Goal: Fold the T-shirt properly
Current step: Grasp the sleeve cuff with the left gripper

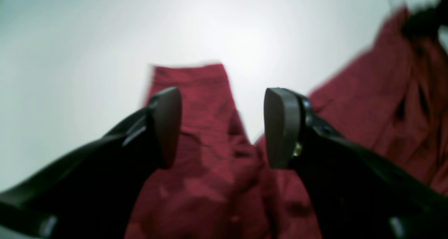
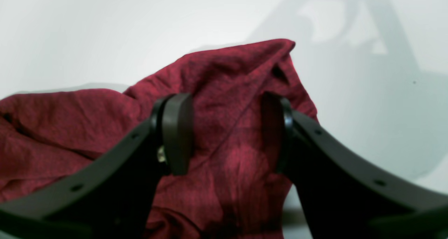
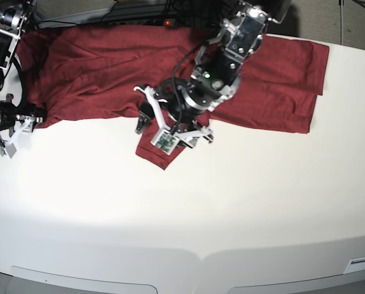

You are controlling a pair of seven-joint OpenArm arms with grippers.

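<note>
My T-shirt (image 3: 109,67) lies spread, unfolded, on the surface (image 3: 182,208); left gripper (image 1: 222,127) and right gripper (image 2: 227,134) gape, holding nothing.

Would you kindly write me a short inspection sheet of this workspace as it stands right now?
Surface: white table, bare across the front half.
Job's things: T-shirt, dark red, spread along the far edge, wrinkled, not yet folded; one sleeve end reaches toward the table middle.
Clutter: nothing seen.
Grippers: left pincer open, jaws either side of the sleeve without pinching it; right pincer open at a bunched edge of the shirt, at the base view's left.
Cables: black cables run along the right arm and at the back edge.
Surroundings: dark equipment behind the table with a small red light; grey floor at far right.
</note>
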